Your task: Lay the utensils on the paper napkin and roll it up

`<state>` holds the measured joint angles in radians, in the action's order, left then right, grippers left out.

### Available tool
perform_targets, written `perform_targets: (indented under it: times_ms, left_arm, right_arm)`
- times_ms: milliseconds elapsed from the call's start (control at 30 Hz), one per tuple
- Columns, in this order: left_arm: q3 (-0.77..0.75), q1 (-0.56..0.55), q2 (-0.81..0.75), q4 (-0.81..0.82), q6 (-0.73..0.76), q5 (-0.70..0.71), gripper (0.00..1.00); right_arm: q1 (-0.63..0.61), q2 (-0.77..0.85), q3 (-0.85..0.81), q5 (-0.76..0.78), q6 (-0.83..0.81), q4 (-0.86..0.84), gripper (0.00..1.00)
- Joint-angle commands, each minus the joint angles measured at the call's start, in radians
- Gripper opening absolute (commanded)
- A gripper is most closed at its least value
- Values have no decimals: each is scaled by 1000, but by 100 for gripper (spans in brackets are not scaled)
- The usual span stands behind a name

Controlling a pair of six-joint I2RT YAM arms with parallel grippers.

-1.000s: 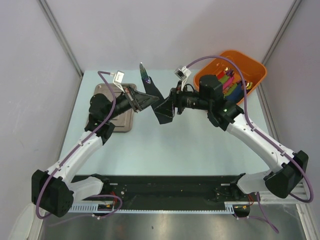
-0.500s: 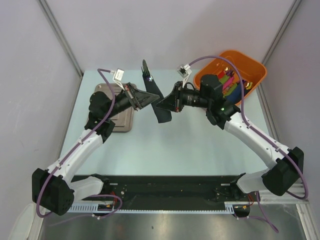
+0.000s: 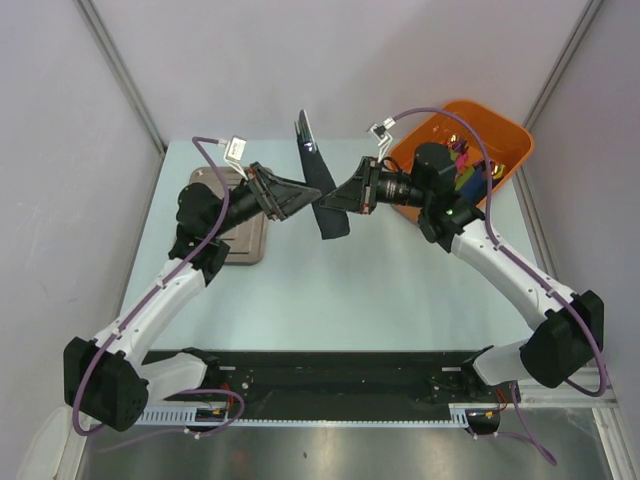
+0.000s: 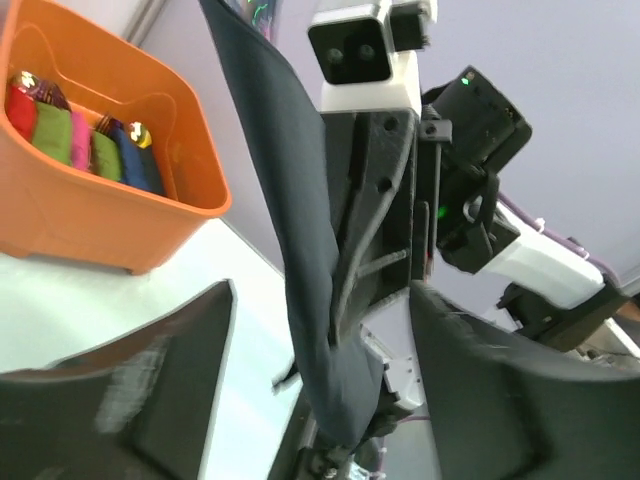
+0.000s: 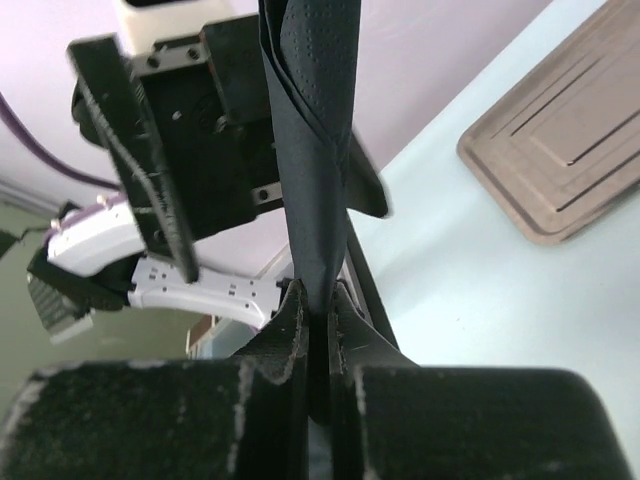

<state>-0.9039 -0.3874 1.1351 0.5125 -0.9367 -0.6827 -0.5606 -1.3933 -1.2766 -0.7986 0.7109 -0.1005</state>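
Paper napkin (image 3: 325, 195): we see it rolled and lifted, upper centre of the top view.
Utensils (image 3: 308, 146): inside it, glinting near its top.
Right gripper (image 5: 318, 318): pinched on the paper napkin.
Left gripper (image 4: 320, 300): spread wide, gripping nothing.

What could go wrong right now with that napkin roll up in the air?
Only the right gripper pinches the rolled paper napkin; the left gripper stands open, not gripping, so the roll might loosen. It is held tilted in mid-air, so the utensils inside could slide out the lower end.
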Motion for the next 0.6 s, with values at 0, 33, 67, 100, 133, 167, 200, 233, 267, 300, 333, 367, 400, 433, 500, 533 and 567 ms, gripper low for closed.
perform_targets:
  times_ms: [0, 33, 67, 100, 133, 167, 200, 233, 267, 300, 333, 367, 400, 433, 500, 533, 567]
  left_arm:
    - [-27, 28, -50, -14, 82, -4, 82]
    - [-27, 45, -66, -34, 99, -6, 87]
    - [-29, 51, -77, -60, 120, -14, 91]
    - [-30, 59, -86, -113, 180, -21, 95]
    - [-32, 76, -109, -152, 214, -24, 97]
    - [-30, 87, -119, -176, 273, -31, 98]
    - [-30, 96, -127, -193, 314, -43, 98]
    - [-35, 114, -135, -266, 355, -43, 99]
    - [-52, 122, -150, -300, 419, -34, 100]
    - [-55, 131, -159, -321, 443, -50, 100]
    - [-61, 148, -164, -359, 464, -55, 100]
    - [-76, 156, -179, -382, 498, -54, 100]
    - [-79, 160, -185, -391, 513, -69, 100]
    - [-84, 165, -189, -400, 533, -78, 100]
    - [-99, 166, -199, -446, 585, -78, 100]
    - [-98, 170, -205, -448, 598, -83, 100]
    - [-89, 170, -210, -454, 614, -84, 100]
  right_arm:
    - [65, 60, -4, -1, 73, -90, 0]
    - [77, 71, 9, 1, 97, -100, 0]
    - [108, 89, 20, 2, 116, -111, 0]
    - [122, 102, 29, 7, 133, -126, 0]
    - [139, 114, 43, 10, 153, -125, 0]
    - [166, 137, 45, 25, 151, -117, 0]
    - [182, 151, 45, 38, 142, -84, 0]
    - [198, 160, 43, 53, 121, -65, 0]
    - [215, 183, 42, 85, 105, -45, 0]
    - [256, 191, 39, 101, 95, -3, 0]
    - [278, 195, 37, 117, 84, 21, 0]
    - [309, 203, 34, 142, 79, 36, 0]
    - [365, 203, 31, 148, 79, 65, 0]
    - [399, 203, 25, 159, 75, 85, 0]
    - [458, 191, 16, 182, 62, 96, 0]
    - [517, 183, 16, 191, 59, 97, 0]
    - [537, 171, 14, 199, 58, 97, 0]
